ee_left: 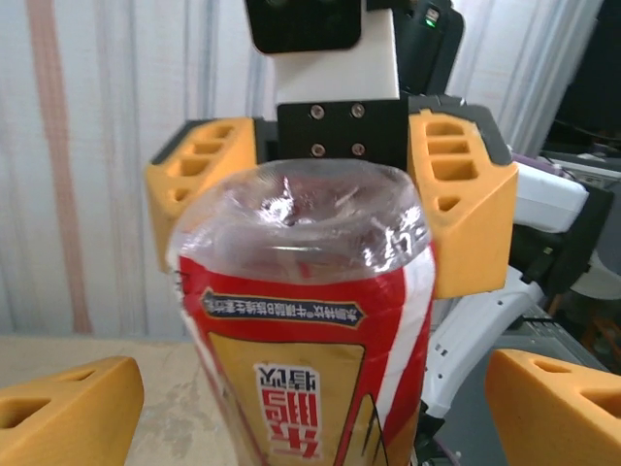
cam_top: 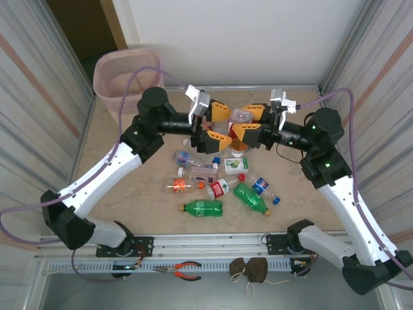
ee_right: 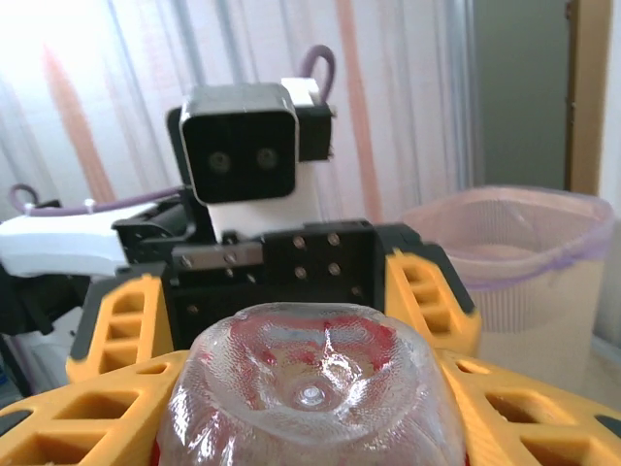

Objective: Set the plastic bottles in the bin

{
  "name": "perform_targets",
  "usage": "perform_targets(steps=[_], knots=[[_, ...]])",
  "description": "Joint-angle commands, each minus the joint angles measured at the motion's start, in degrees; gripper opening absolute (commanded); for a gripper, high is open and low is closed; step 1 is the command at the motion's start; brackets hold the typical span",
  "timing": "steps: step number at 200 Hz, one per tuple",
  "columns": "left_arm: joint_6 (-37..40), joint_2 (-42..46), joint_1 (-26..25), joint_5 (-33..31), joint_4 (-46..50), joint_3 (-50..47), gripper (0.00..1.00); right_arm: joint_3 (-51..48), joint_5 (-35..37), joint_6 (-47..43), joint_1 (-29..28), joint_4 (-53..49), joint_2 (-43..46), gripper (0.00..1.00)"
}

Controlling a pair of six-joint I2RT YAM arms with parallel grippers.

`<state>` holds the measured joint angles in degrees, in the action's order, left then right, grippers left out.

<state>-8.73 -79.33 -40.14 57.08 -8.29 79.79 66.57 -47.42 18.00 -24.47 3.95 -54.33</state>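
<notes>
Item in hand: 1 clear plastic bottle with a red label [cam_top: 242, 117], base up, was held aloft between the 2 facing arms over mid-table. The right gripper [cam_top: 251, 122] was pinching it, an orange finger pressed to each side; the left gripper [cam_top: 222, 124] stood spread, its fingers [ee_left: 68, 408] flanking the bottle with gaps showing, so the hold rested with the right arm alone. Destination: the tall beige plastic bin [cam_top: 98, 82] with a translucent pink liner stood at the far-left corner, well apart from the held bottle; no bottle could be made out inside it. Outstanding stock — at least 8 small bottles lay loose on the beige table [cam_top: 155, 223] below the grippers, among them 2 green plastic bottles [cam_top: 201, 208], 1 orange-labelled bottle [cam_top: 181, 186] and 1 blue-labelled bottle [cam_top: 263, 186]. Assessment — the task looked barely begun, with nearly the whole lot left to move.
</notes>
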Motion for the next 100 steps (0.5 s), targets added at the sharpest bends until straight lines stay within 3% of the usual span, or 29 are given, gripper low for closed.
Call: perform_targets(steps=[1, 48, 100], knots=[[3.2, -0.5, -1.4, 1.8, -1.6, 2.5, 0.9, 2.8, -1.0, 1.1, -1.4, 3.6, 0.3, 0.51], [4.7, -1.0, -3.0, 1.8, -1.7, 2.1, 0.78, 3.6, 1.3, 1.2, -2.9, 4.7, 0.7, 0.5], [6.1, -1.1, -4.1, 3.1, -1.5, 1.9, 0.73, 3.8, 3.3, 1.1, -4.1, 4.6, 0.9, 0.5]])
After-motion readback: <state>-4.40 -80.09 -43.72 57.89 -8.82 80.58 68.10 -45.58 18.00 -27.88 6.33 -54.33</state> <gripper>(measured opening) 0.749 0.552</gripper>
